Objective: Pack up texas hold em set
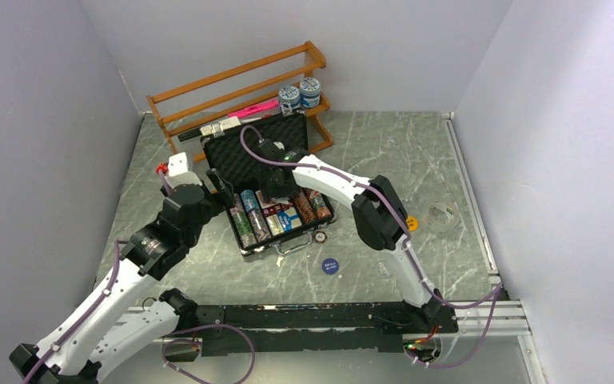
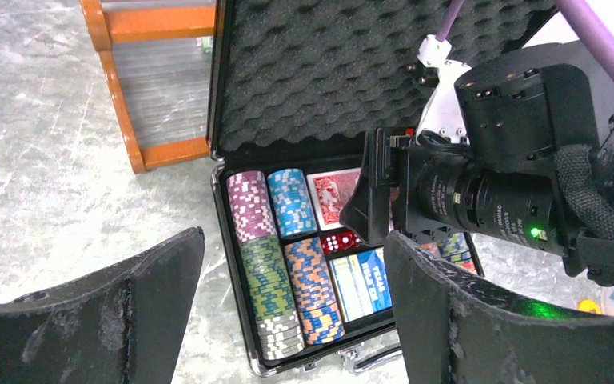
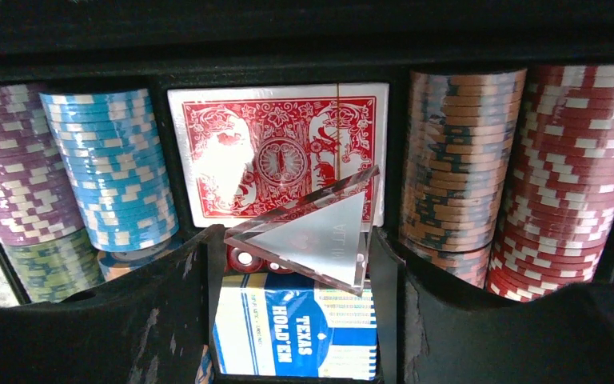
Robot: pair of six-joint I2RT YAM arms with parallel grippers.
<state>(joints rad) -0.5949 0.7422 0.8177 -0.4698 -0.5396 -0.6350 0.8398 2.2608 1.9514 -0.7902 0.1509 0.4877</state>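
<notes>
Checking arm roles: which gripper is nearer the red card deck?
Right. The right gripper hangs just over the red card deck, gripping a clear triangular piece; the left gripper hovers open beside the case's left edge.

Hiding the right compartments of the briefcase (image 2: 304,72) behind the right arm (image 2: 528,104) in the left wrist view. Covering most of the red dice (image 3: 244,258) with the clear triangular piece (image 3: 312,232). Cropping the blue card deck (image 3: 296,344) at the bottom edge. Leaving the lettering on the blue disc (image 1: 329,266) unreadable.

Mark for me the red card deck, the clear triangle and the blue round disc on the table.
red card deck (image 3: 276,148), right wrist view, centre of its patterned back.
clear triangle (image 3: 312,236), right wrist view, middle of its frosted face.
blue round disc (image 1: 329,266), top view, centre of its face.
</notes>
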